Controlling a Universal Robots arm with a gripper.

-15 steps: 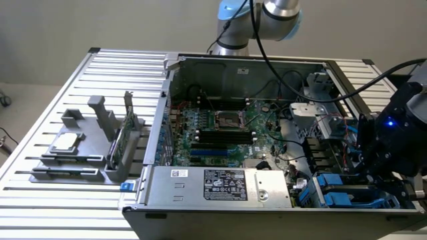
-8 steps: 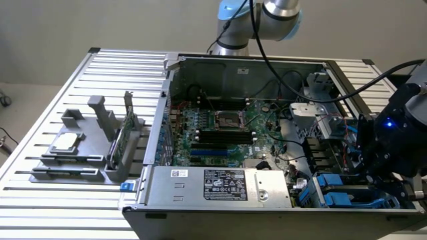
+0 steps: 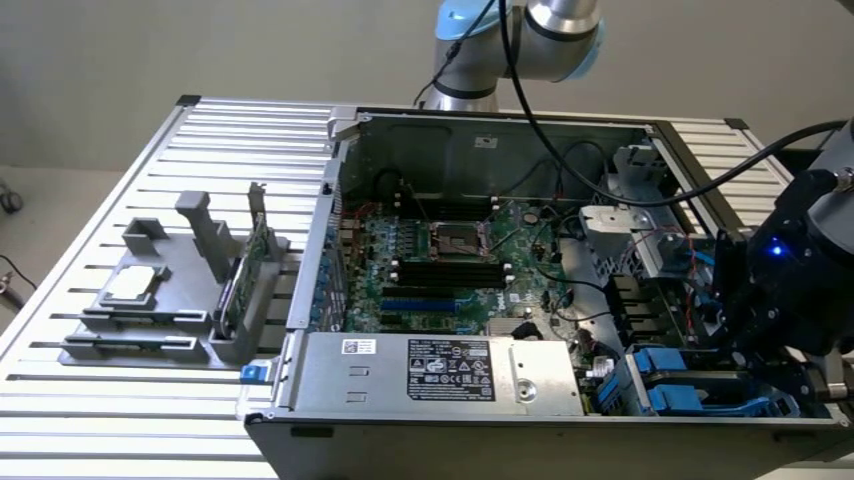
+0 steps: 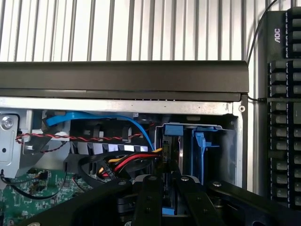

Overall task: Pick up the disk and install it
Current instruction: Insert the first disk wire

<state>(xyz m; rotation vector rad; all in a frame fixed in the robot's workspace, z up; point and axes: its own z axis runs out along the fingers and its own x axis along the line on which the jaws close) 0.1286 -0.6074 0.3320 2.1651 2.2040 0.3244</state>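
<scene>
Install step: black two-finger gripper [image 4: 163, 197], jaws near together, apparently clamped on the blue-railed silver-grey disk [image 4: 170, 141], standing in the blue plastic drive bay [image 4: 207, 150] at the open grey computer case [image 3: 400, 130] exterior view's near right corner. Next move calls for seating it squarely, clear of cables.

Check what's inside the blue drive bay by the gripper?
Blue drive bay holds the disk on edge, gripper shut on it. Its lower part is hidden behind the fingers.
</scene>
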